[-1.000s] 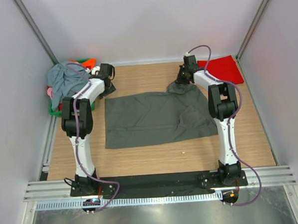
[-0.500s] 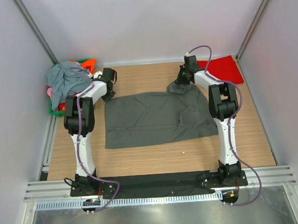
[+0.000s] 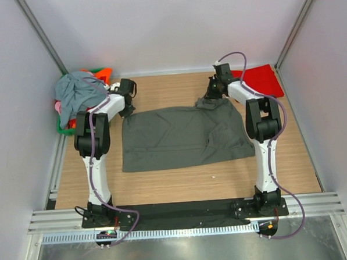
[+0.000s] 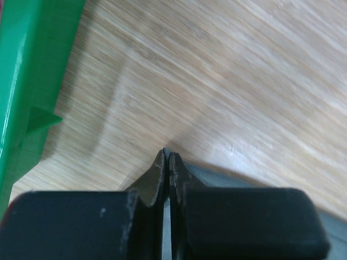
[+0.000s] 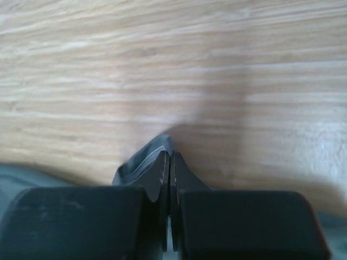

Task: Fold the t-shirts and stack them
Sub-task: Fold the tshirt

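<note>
Wooden table (image 3: pixel 171 89), charcoal t-shirt (image 3: pixel 174 138), left fingers (image 4: pixel 81 227) and right fingers (image 5: pixel 81 222) clamped on its far corners — cloth half-hidden.

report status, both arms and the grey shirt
Left gripper shut on grey shirt, far corner. Right gripper shut on the other. Shirt flat, folded lengthwise. Red shirt far right.

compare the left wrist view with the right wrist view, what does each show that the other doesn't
Only the left wrist view shows the green basket, whose wall runs down the left edge. The right wrist view adds no object of its own, only bare wood beyond the fingers. Both show the wooden table and a gripper closed on a pinched edge of the charcoal t-shirt: the left gripper in one view, the right gripper in the other.
</note>
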Controlling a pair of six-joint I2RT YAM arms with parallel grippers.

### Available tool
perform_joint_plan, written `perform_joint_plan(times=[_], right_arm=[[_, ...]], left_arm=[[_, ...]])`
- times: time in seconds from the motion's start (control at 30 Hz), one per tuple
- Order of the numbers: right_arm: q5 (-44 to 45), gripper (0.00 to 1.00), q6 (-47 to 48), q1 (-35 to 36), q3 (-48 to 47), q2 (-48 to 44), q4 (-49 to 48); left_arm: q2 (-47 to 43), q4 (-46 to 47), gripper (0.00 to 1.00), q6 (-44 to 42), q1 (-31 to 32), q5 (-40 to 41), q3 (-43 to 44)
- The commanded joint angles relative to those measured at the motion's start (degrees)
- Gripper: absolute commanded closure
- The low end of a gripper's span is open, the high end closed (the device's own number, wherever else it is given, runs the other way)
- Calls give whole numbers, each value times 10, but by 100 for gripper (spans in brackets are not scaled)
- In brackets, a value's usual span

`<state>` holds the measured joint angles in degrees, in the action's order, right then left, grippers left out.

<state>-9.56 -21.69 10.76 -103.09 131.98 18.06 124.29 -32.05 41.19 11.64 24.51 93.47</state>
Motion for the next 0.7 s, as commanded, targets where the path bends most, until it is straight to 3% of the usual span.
perform_joint_plan(times=[0.0, 0.33, 0.67], right_arm=[[2, 99, 30, 9, 8, -85, 41], [56, 99, 44, 21, 132, -257, 104], [93, 99, 38, 25, 234, -399, 146]], left_arm=[[-54, -11, 100, -33, 6, -21, -12], [-178, -11, 100, -36, 9, -72, -98], [-273, -13, 100, -70, 9, -67, -178]])
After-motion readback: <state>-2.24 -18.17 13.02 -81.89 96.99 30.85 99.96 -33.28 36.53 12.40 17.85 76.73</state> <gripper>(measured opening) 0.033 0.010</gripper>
